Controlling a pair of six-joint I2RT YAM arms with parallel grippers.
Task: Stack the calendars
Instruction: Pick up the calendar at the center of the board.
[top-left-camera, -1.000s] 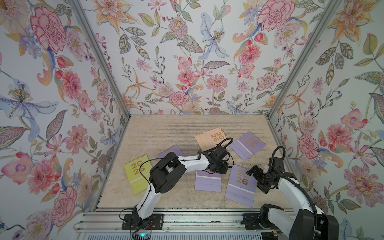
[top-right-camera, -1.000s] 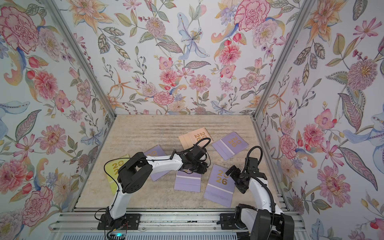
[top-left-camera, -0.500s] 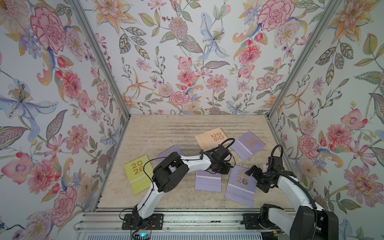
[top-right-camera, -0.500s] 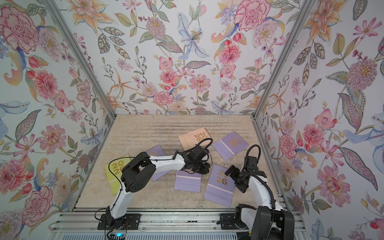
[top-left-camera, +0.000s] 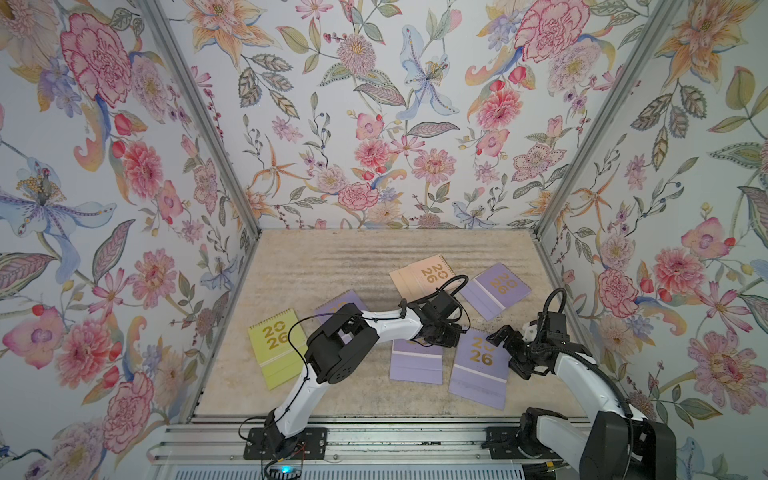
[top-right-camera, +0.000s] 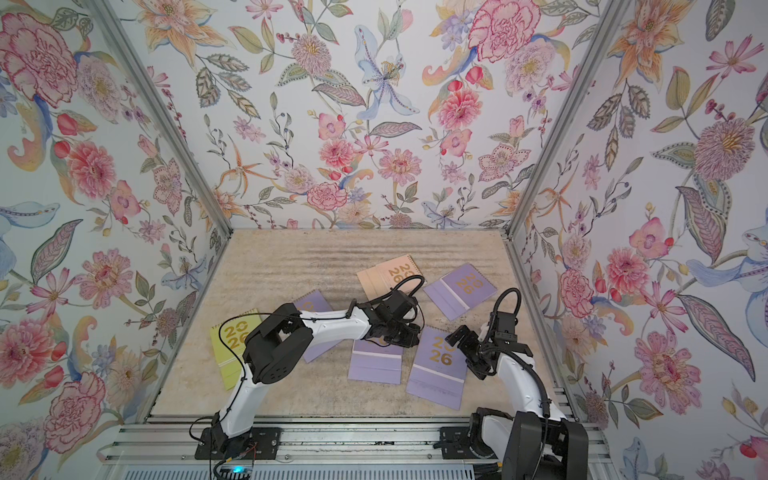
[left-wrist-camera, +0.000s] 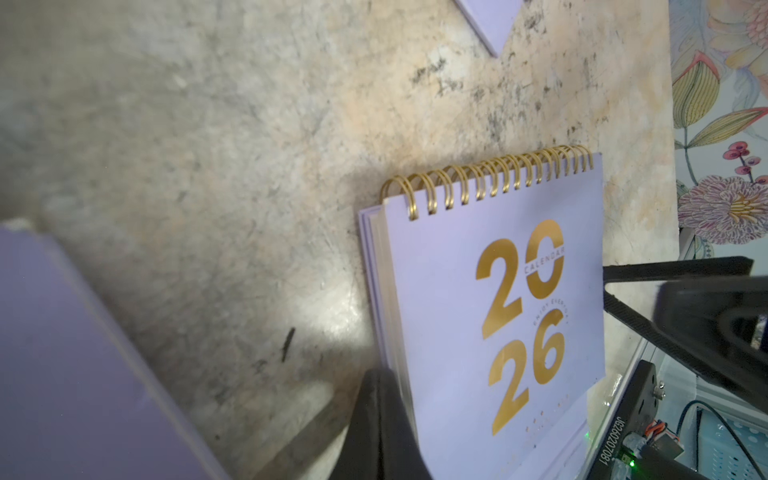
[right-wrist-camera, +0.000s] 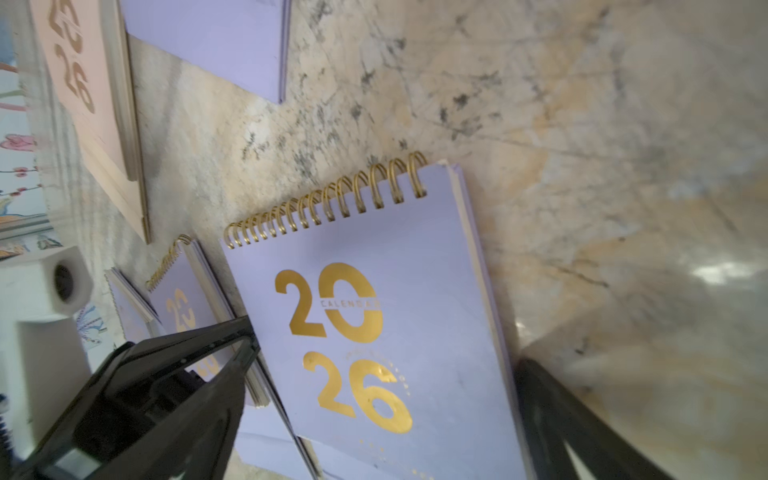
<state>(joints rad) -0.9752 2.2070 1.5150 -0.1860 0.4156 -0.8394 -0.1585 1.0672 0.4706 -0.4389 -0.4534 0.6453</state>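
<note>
Calendars (top-left-camera: 480, 365) lie scattered on mottled beige tabletop (top-left-camera: 332, 266) between floral walls (top-left-camera: 374, 124).

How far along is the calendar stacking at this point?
Done: nothing. No stack shows: the peach-orange calendar, the yellow-green calendar and four purple ones lie spread over the table. In hand: the left hand is shut at the near purple calendar's left edge, grip unconfirmed; the right hand is open, straddling the near purple calendar. Left: the entire stack.
</note>
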